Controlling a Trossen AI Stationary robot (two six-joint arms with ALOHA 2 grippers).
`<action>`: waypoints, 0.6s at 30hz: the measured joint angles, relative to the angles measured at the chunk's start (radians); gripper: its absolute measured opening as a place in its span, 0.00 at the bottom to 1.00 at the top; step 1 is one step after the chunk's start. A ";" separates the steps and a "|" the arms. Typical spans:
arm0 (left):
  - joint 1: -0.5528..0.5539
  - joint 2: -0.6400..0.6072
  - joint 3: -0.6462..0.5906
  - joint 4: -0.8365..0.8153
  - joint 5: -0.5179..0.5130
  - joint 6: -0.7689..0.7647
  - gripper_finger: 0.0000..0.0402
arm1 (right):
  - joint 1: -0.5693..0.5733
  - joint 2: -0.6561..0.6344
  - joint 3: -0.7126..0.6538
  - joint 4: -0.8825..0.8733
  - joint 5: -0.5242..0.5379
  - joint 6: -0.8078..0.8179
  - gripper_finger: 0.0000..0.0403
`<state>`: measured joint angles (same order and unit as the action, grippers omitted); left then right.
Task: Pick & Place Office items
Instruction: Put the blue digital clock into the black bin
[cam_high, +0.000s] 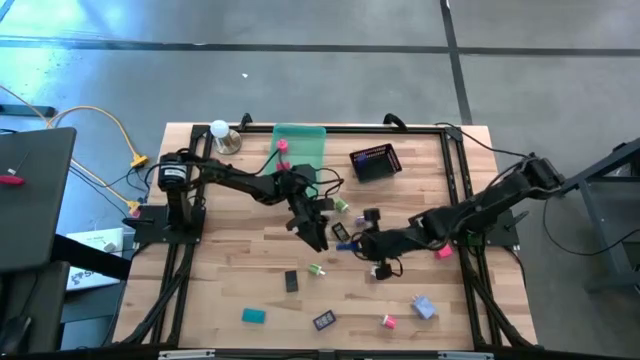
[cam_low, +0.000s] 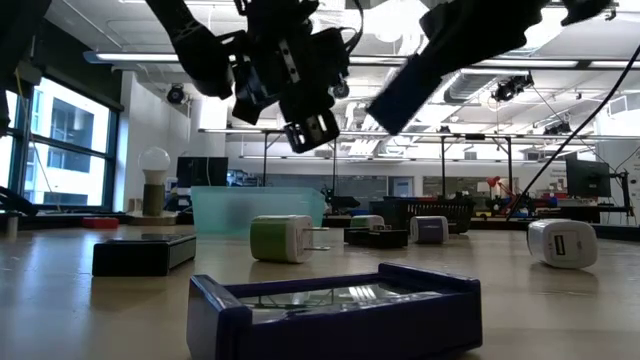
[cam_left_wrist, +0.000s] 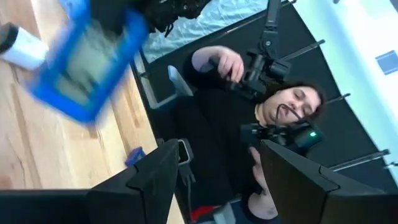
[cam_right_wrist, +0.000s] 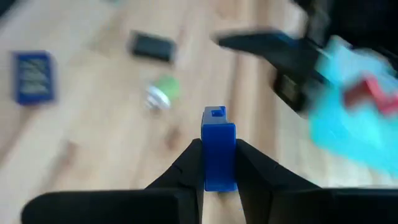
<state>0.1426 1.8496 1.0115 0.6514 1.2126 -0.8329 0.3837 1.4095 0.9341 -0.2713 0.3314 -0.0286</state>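
We see the right pincer (cam_right_wrist: 219, 163) clenched on a small blue block (cam_right_wrist: 218, 149), which stands upright between its two fingers; in the high view this pincer (cam_high: 358, 243) sits near the middle of the desk (cam_high: 225, 270). Just beside it, the left pincer (cam_high: 320, 238) hangs above the desk with its fingers parted and nothing between them, and the left wrist view shows that gap (cam_left_wrist: 217, 180) bare. Around them the office items lie scattered: a green-and-white plug (cam_high: 317, 270) and a black piece (cam_high: 291, 281) just toward the front edge, a teal block (cam_high: 253, 316), a dark blue case (cam_high: 324, 320), a pink piece (cam_high: 388, 321) and a lavender piece (cam_high: 424, 307) along the front edge. Near the back edge stand the translucent green tray (cam_high: 305, 143), with a pink item (cam_high: 283, 146) inside it, and the black mesh basket (cam_high: 375, 161).
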 joint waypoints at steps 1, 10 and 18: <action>0.003 0.000 -0.003 -0.003 0.007 -0.007 0.55 | -0.009 0.000 0.034 -0.076 0.020 0.026 0.15; -0.016 0.000 -0.050 -0.052 0.013 -0.044 0.55 | -0.176 -0.002 0.248 -0.519 0.049 0.026 0.15; -0.035 0.000 -0.076 -0.052 -0.008 -0.028 0.55 | -0.467 -0.001 0.272 -0.637 -0.125 -0.133 0.15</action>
<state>0.1071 1.8496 0.9356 0.5991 1.2042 -0.8606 -0.0831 1.4082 1.2060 -0.9085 0.2062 -0.1621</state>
